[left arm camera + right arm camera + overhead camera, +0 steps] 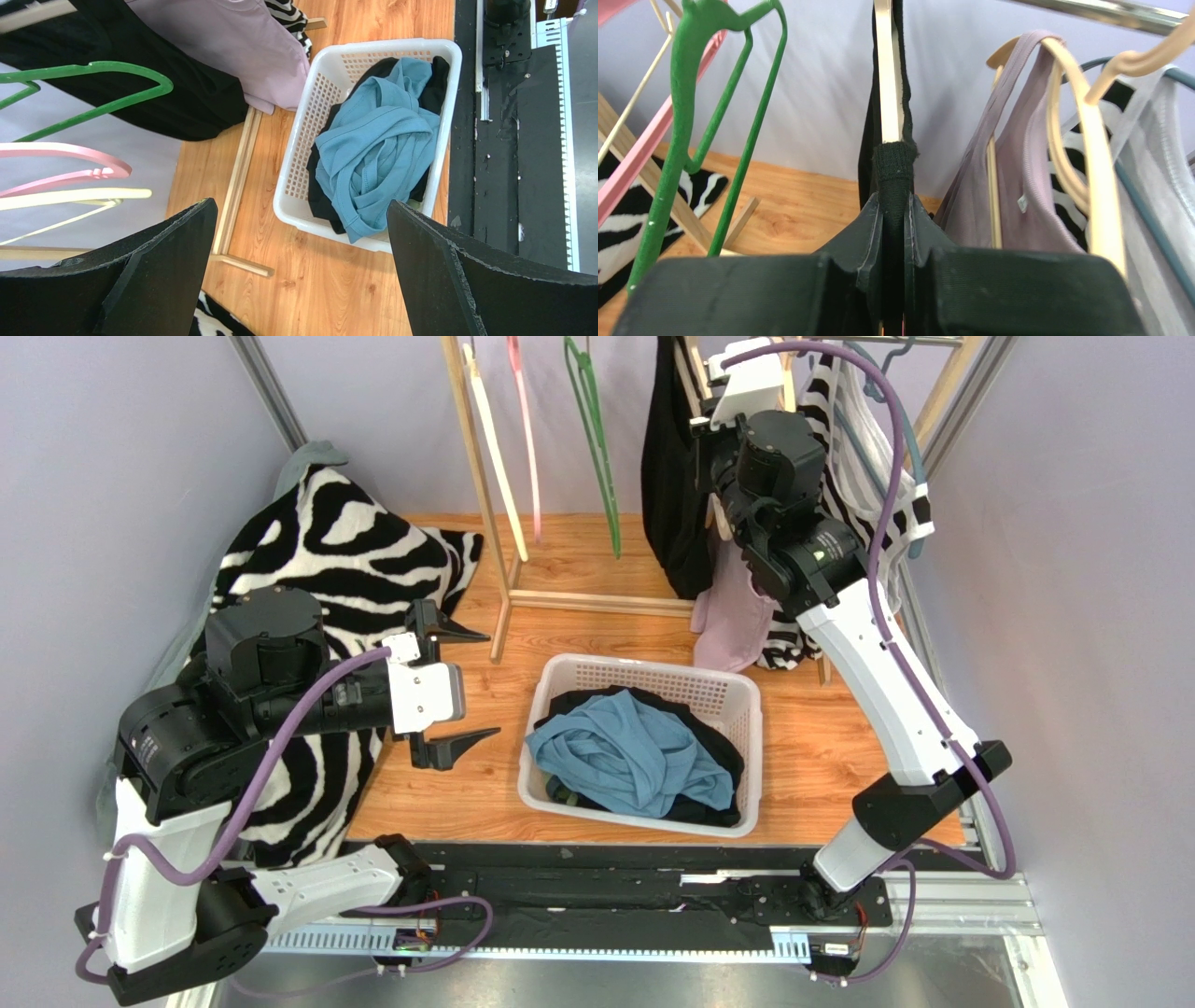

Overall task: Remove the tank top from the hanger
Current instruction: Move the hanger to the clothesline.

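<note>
A black tank top (680,476) hangs on a cream hanger (887,70) on the rack at the back. My right gripper (894,203) is up at the hanger's shoulder, shut on the tank top's black strap (894,168), which is pinched between its fingers (873,217). In the top view the right wrist (779,462) covers the jaws. My left gripper (470,689) hovers wide open over the wooden floor left of the basket, with nothing between its fingers (175,259). The black tank top (140,98) also shows in the left wrist view.
A white basket (638,668) holds a blue garment (631,749) over dark clothes. A mauve top (1018,182) hangs right of the black one. Bare green (682,140) and pink (63,150) hangers hang to its left. Zebra-print cloth (337,546) lies at left.
</note>
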